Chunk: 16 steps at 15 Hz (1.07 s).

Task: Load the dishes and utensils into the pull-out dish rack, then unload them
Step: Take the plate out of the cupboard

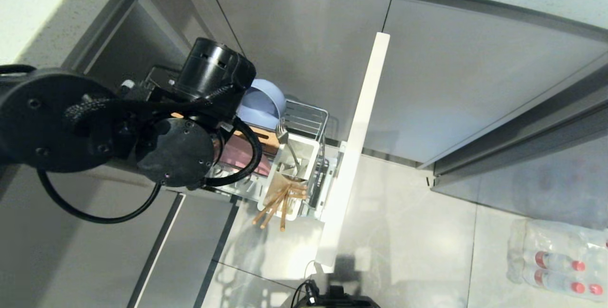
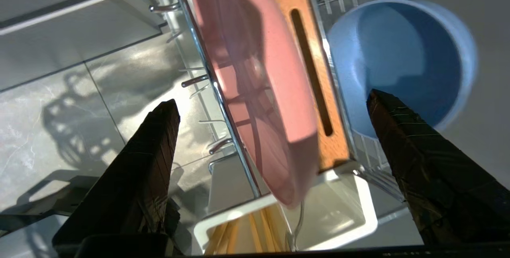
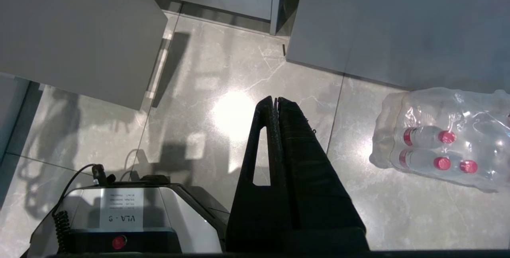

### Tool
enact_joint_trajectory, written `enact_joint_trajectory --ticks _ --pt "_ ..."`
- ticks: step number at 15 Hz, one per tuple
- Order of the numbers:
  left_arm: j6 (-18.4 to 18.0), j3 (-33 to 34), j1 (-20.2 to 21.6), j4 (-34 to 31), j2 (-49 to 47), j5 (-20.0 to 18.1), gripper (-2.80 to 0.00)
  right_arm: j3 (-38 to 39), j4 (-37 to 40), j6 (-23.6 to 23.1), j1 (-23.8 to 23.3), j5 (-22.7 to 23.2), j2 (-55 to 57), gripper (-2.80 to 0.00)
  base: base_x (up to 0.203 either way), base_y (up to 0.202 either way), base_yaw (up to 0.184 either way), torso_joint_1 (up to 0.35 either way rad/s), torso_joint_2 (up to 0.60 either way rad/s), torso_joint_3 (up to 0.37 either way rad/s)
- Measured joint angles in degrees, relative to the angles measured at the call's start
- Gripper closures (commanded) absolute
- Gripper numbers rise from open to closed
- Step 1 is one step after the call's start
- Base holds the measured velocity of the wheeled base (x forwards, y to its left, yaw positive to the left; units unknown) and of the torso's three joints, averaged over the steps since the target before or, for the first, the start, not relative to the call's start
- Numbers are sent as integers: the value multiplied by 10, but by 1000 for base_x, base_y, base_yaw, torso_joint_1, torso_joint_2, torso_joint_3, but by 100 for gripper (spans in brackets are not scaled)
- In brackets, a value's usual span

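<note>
Head view: rack (image 1: 304,118) pulled out from the cabinets, its pale front (image 1: 354,156) edge-on. Left arm over the rack, gripper itself hidden behind the wrist. Blue bowl (image 1: 261,103) tipped at the rack's far end; pink plate (image 1: 240,153) on edge nearer the middle, partly covered by the arm. White cup (image 1: 294,175) at the rack's near end, against the front, with fork (image 1: 283,132) and chopsticks (image 1: 278,203) sticking out of it.

Left wrist view: left gripper (image 2: 271,104) wide apart, gripping nothing, straddling plate (image 2: 259,83) and wooden strip (image 2: 310,75) from above. Bowl (image 2: 402,59) beside the strip, behind one finger (image 2: 402,130). Cup (image 2: 358,214) just below the plate's edge, chopsticks (image 2: 239,234) inside.

Probably rigid, smooth and breakable, that plate; best pinched across the upper rim, squarely, then lifted straight out of the prongs to avoid scraping. Bowl likely light, easiest taken by the wall at the rim.

Right wrist view: right gripper (image 3: 275,102) pressed together, empty, hanging over the floor, well clear of the rack, near a pack of bottles (image 3: 442,138).
</note>
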State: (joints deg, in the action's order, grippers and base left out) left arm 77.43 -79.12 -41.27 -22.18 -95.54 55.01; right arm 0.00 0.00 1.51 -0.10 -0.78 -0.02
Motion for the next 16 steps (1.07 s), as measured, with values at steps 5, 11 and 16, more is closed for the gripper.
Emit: enact_joint_trajectory --ticks 5,11,16 --pt "11 -10 19 9 -29 -19 -280 0 0 0 0 0 0 0 0 0 0 0 0 0" --pt "10 -13 29 18 -40 -22 0 0 0 0 0 0 0 0 0 0 0 0 0 0" --pt "8 -13 29 16 -41 -22 0 0 0 0 0 0 0 0 0 0 0 0 0 0"
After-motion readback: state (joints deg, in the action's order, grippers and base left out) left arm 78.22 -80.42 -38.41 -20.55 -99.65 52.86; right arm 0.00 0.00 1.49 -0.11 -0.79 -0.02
